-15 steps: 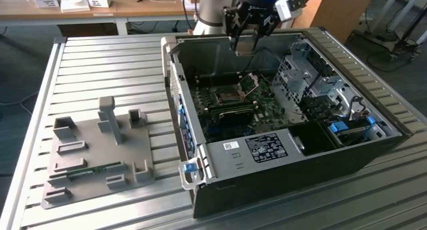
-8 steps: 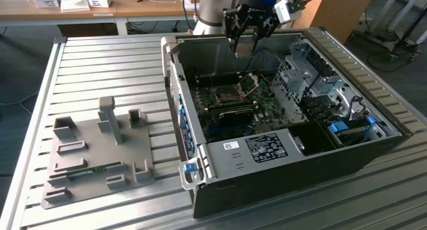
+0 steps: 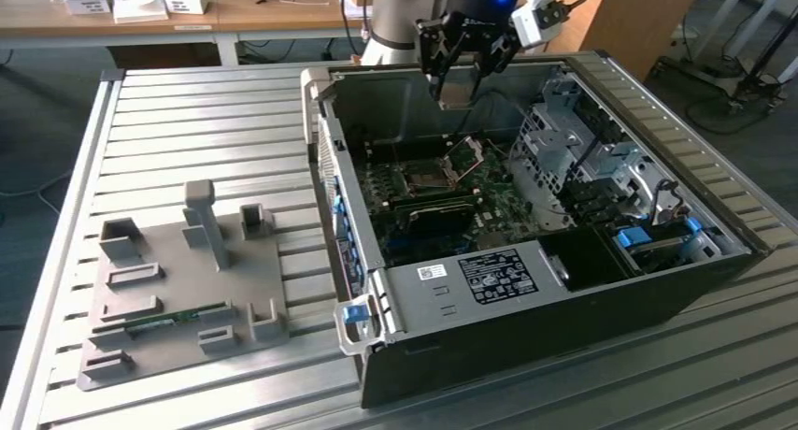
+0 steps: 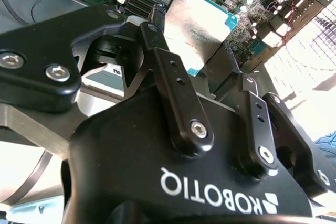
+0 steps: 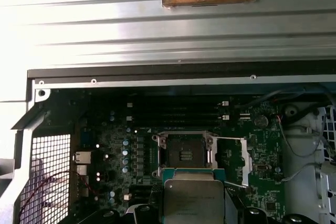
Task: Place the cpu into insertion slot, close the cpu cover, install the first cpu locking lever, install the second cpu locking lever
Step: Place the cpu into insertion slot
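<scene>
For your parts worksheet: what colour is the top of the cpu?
The cpu top is silvery-grey, edged in teal-green; clearest in the second wrist view.

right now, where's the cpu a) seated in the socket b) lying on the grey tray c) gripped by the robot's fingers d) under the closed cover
c: the gripper pinches the cpu by its edges, while the socket lies bare.
</scene>
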{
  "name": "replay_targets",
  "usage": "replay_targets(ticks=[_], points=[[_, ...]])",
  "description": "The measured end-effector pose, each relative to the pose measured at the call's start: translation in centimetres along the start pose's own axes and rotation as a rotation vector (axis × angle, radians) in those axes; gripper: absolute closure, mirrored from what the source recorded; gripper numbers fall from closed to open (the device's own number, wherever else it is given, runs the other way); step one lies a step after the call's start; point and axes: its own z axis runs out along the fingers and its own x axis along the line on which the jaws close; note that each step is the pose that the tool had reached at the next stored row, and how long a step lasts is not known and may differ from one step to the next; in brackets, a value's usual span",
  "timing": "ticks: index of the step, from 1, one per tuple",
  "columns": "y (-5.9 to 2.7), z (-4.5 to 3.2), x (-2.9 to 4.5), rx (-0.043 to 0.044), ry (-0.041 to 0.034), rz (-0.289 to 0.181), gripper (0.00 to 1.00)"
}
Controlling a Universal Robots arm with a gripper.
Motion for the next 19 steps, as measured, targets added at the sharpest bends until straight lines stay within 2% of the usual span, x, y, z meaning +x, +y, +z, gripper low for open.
replay_targets(ticks=[19], points=[[-0.04,0.39,0.02,-0.0001,-0.0004,0.002,0.46]])
